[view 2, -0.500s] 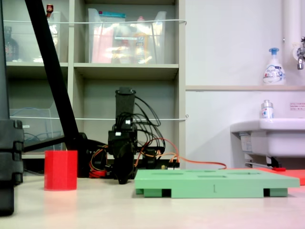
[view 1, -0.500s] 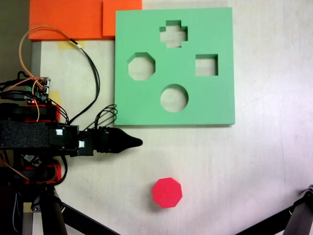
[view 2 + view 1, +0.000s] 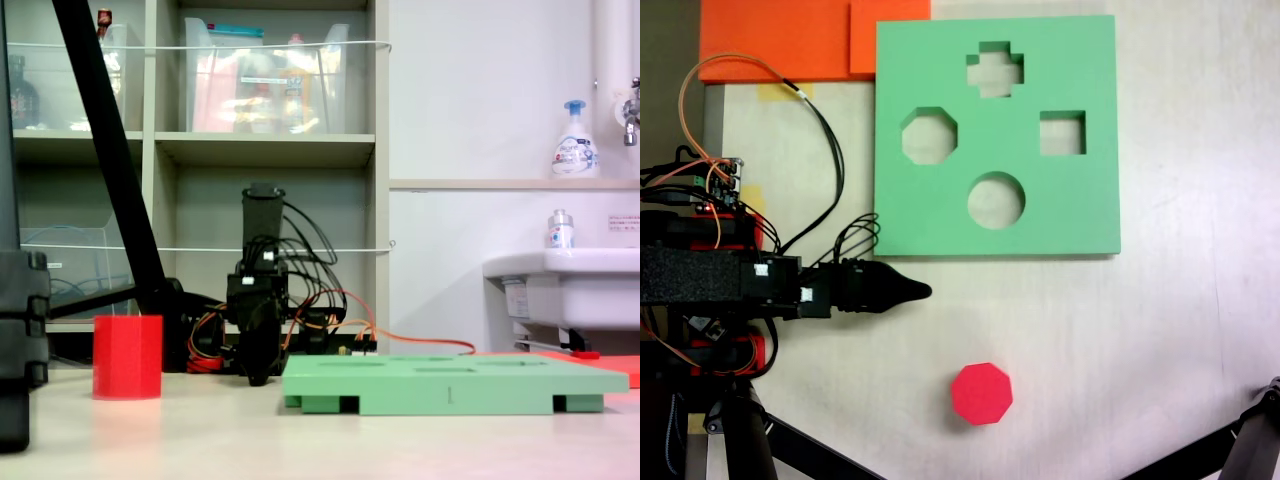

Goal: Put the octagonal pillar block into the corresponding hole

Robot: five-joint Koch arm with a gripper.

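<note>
Reaching for the small bright red eight-sided foam block [image 3: 981, 393] with the black gripper [image 3: 923, 291], which is empty but whose open or closed state I cannot tell, could topple it, and a rotated grasp would jam it at the octagonal cutout [image 3: 929, 136] in the flat green foam board [image 3: 1080, 215].

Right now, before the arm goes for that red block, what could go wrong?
1. The red block stands upright and free on the table, apart from the gripper; a glancing approach could tip or push it.
2. The green board has four cutouts close together; the octagonal hole sits near the round hole, so a drop could land in the wrong one.
3. Loose cables arc beside the board and might snag.
</note>
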